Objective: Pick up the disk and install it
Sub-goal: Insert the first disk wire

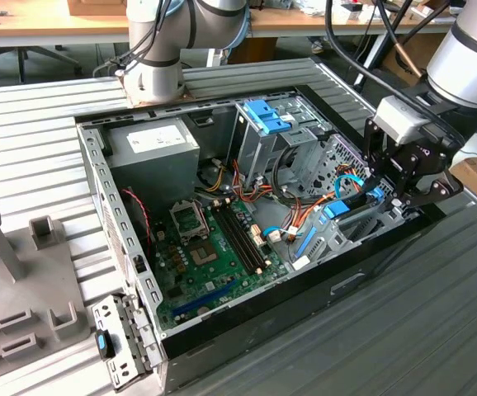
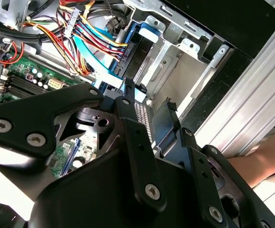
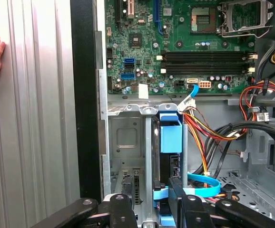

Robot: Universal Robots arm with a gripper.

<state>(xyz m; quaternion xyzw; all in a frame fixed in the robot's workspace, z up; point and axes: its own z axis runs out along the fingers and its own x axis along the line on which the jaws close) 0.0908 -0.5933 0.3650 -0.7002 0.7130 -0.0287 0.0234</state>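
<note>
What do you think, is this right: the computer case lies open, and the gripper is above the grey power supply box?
Not quite. The computer case lies open, but in the exterior view the gripper is above the drive bay, on the exterior view's right, apart from the grey power supply box.

In the drive bay (image 3: 128,109), the slot next to the case wall (image 3: 84,95) is open. The disk (image 3: 171,135) fills the adjoining slot. The wire bundle (image 3: 209,133) crowds the bay's opposite side.
</note>
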